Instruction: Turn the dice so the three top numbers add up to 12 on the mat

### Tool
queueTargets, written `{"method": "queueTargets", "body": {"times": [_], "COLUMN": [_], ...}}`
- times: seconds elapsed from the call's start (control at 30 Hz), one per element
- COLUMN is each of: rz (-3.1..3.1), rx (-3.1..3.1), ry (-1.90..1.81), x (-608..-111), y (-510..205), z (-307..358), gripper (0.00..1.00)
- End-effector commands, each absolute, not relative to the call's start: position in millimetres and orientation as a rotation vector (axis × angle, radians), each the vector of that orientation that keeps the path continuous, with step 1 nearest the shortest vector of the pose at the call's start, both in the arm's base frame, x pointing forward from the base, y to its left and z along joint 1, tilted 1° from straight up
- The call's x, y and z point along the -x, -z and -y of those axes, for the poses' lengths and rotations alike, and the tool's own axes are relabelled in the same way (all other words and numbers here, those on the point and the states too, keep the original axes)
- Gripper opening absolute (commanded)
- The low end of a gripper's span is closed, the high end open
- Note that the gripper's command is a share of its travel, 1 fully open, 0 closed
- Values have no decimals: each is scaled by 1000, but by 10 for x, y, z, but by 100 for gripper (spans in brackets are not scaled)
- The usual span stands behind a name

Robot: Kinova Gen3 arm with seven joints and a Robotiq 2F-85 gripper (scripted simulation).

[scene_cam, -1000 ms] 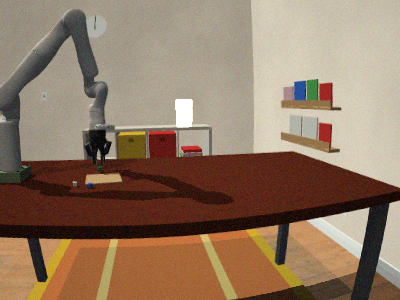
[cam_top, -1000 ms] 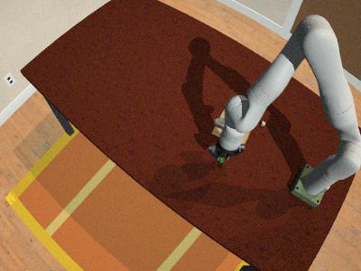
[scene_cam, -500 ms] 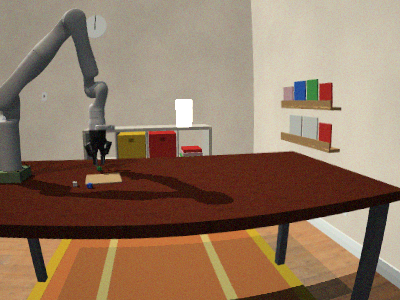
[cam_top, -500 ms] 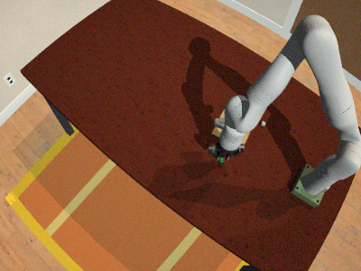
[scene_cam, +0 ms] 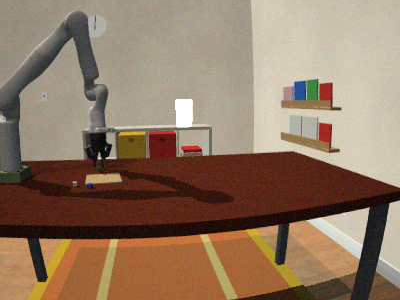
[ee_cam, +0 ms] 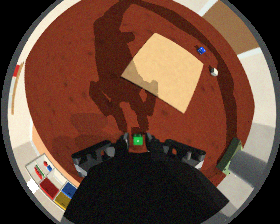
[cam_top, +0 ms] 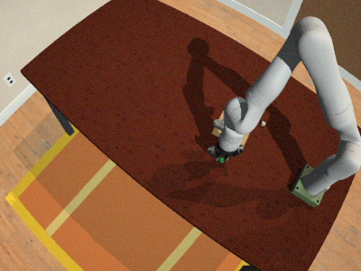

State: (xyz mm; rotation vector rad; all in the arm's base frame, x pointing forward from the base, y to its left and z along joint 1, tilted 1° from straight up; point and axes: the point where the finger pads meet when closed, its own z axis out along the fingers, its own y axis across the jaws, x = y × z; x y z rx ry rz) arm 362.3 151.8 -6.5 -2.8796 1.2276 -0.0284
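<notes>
From the top view, the green die point(cam_top: 221, 160) point(scene_cam: 100, 169) point(ee_cam: 138, 140) shows at the tips of the gripper point(cam_top: 222, 157) point(scene_cam: 100, 166) point(ee_cam: 137, 137), to the near side of the mat point(cam_top: 245, 139) point(scene_cam: 104, 178) point(ee_cam: 165, 70). The white die point(cam_top: 263, 124) point(scene_cam: 75, 184) point(ee_cam: 214, 72) sits right of the mat, well apart from the fingers; the arm hides the blue die here.

From the exterior view, the pincer points down beyond the mat's far edge, with the green die low between its tips. The blue die point(scene_cam: 90, 185) point(ee_cam: 201, 50) lies just off the mat's near edge, and the white one lies to its left. No die is on the mat.

From the wrist view, the fingers stand partly spread, with a narrow gap on either side of the green die (so nothing looks pinched). It sits roughly centred between them, below the mat in this view. I expect a light, stiff little cube, hardly fragile but perhaps slippery at its edges. The best hold is across two opposite side faces, low and square, since a corner grip could spin it. The pips are too small to add up (one light mark shows on green), so which die needs turning is unclear.
</notes>
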Motion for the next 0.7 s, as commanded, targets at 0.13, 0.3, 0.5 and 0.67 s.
{"method": "queueTargets", "body": {"times": [0.13,0.3,0.5,0.67], "rz": [-1224,-1224,-1224,-1224], "rx": [2884,2884,2884,2884], "ry": [23,23,23,23], "x": [-3606,-3606,-3606,-3606], "y": [120,137,137,137], "z": [-1528,-1528,-1528,-1528], "gripper": [31,31,31,31]}}
